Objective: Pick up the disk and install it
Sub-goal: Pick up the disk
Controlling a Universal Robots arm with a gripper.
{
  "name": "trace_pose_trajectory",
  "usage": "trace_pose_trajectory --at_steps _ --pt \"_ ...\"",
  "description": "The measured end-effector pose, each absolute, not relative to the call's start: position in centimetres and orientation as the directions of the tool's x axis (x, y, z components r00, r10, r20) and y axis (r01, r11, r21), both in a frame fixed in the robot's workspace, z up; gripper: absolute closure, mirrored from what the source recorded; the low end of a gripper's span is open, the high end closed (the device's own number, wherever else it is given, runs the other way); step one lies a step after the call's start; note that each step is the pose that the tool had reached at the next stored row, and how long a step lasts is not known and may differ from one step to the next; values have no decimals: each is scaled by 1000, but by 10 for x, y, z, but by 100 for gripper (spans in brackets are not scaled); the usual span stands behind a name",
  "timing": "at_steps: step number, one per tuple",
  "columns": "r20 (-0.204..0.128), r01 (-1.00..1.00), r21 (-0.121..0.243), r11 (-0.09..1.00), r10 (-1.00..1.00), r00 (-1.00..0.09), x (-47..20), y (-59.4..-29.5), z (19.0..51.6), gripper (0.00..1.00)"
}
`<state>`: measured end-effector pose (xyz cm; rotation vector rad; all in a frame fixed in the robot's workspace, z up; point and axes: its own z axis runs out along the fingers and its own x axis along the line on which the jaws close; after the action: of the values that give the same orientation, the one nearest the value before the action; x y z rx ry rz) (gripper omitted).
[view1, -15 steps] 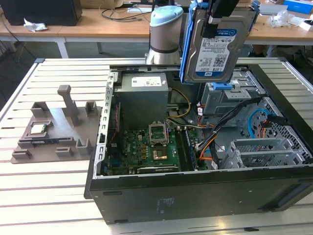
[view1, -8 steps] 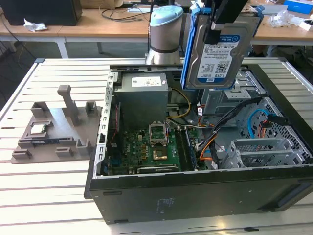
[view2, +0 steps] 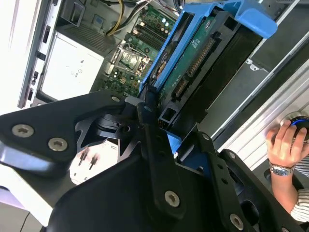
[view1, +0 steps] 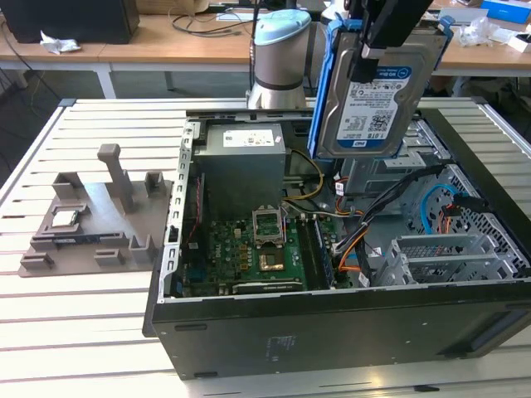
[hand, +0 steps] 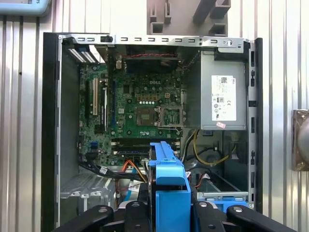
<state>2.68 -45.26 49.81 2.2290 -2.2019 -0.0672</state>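
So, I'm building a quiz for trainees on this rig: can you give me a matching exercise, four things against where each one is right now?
Things
1. disk
2. power supply
3. small chip
4. hand

Places
A. on the grey fixture, outside the case
B. off to the side of the case, with a wristwatch
C. clamped in the gripper, above the case
D. inside the case, next to the motherboard

Pairs: 1-C, 2-D, 3-A, 4-B
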Motion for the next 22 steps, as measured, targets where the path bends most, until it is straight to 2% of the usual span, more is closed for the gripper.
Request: trace_pose_trajectory --at_steps 22 --pt "-25 -999 36 -13 -1000 12 27 -495 495 63"
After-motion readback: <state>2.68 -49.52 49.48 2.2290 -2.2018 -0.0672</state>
